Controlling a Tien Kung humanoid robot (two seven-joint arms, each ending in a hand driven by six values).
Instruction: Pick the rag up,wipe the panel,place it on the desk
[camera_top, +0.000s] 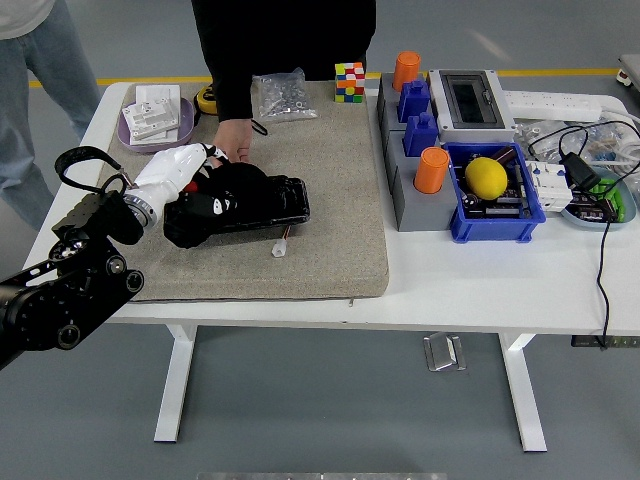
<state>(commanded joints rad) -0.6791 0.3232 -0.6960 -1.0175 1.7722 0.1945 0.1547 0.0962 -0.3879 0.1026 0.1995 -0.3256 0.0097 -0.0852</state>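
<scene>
A glossy black panel (270, 200) lies on the grey felt mat (330, 230), left of the mat's middle. My left hand (190, 190), white-shelled on a black arm, rests on the panel's left end with its fingers curled on a black rag (195, 218). The rag is bunched under the hand and covers that end of the panel. A person across the table presses one hand (233, 150) on the panel's far edge. A small white connector (279, 249) on a wire lies just in front of the panel. My right arm does not appear.
At the mat's far edge are a bag of screws (284, 95) and a colour cube (349, 82). A purple plate (128, 131) stands far left. Right of the mat are a grey holder (415, 205) with orange cylinders, a blue bin (495, 220) and cables (600, 250).
</scene>
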